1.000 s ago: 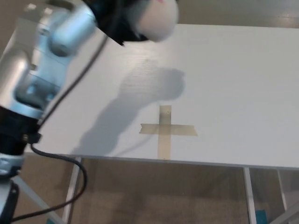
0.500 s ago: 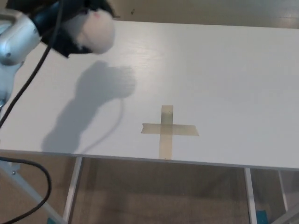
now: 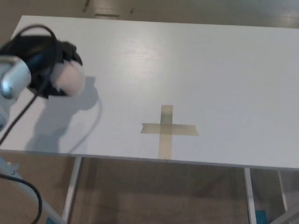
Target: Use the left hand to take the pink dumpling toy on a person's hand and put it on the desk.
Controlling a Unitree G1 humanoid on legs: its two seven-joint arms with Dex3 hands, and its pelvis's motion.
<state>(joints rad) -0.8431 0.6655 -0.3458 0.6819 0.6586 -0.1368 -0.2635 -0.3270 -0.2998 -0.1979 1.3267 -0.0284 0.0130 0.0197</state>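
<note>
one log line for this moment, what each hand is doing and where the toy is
left hand: shut on pink dumpling toy | toy: above desk left side, not released | right hand: not in view | tape cross: bare | person: not in view

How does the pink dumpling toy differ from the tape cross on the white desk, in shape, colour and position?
The pale pink dumpling toy is round and plump; the beige tape cross is flat, made of two straight strips. The toy is held in the robot's black left hand over the white desk's left side; the cross is stuck near the front edge, about the middle. Both have soft, light colours.
</note>
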